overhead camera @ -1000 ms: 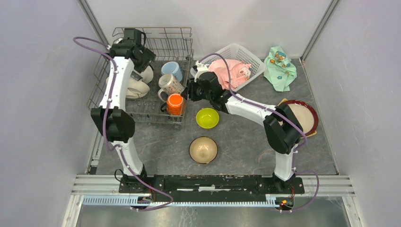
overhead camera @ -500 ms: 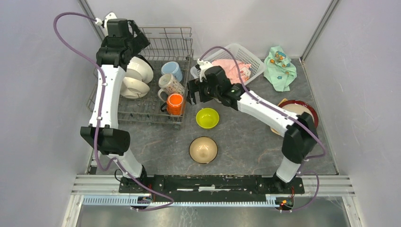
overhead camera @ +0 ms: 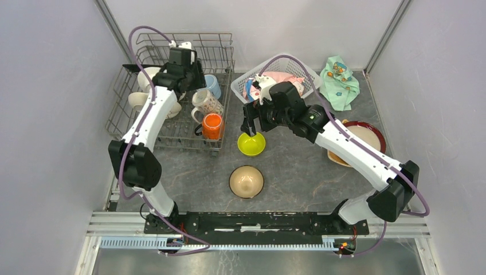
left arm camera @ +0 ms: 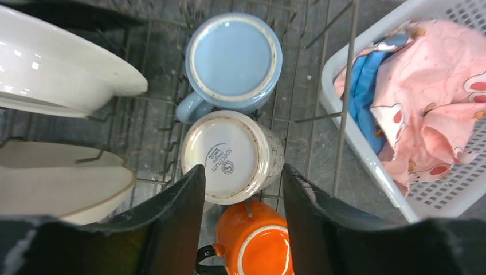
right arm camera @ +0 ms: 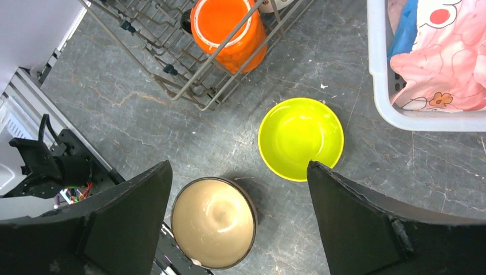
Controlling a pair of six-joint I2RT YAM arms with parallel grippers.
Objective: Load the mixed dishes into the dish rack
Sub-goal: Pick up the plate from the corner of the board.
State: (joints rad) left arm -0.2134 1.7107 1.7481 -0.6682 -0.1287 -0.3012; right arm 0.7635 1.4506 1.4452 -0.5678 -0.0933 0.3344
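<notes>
In the top view the dish rack (overhead camera: 212, 51) fills the upper left, mugs (overhead camera: 205, 102) in its right half, bowls (overhead camera: 136, 101) in its left. Upper bowl (overhead camera: 252, 144) at centre, lower bowl (overhead camera: 246, 181) beneath; basket (overhead camera: 310, 75) upper centre, stacked plates (overhead camera: 369, 140) right

Rack (overhead camera: 209, 54): grey wire.

Inside the rack:
- An orange mug (overhead camera: 212, 126).
- A light-blue mug (left arm camera: 233, 56).
- A white mug (left arm camera: 226, 157), with a faint grey pattern on its side and small dark print on its base.
- A white bowl (left arm camera: 63, 69).
- A cream bowl (left arm camera: 57, 183).

Outside the rack, to its right, on the dark grey marbled table (right arm camera: 401, 172):
- A lime-green bowl (right arm camera: 301, 138).
- A tan bowl (right arm camera: 213, 222) with a dark rim.
- A white lattice basket (overhead camera: 304, 70).
- In the basket, a pink cloth (left arm camera: 435, 86) with red-and-white figures and a blue patch.
- A mint-green cloth (overhead camera: 339, 80) with orange figures.
- A red-rimmed plate (overhead camera: 372, 137) with a cream centre.
</notes>
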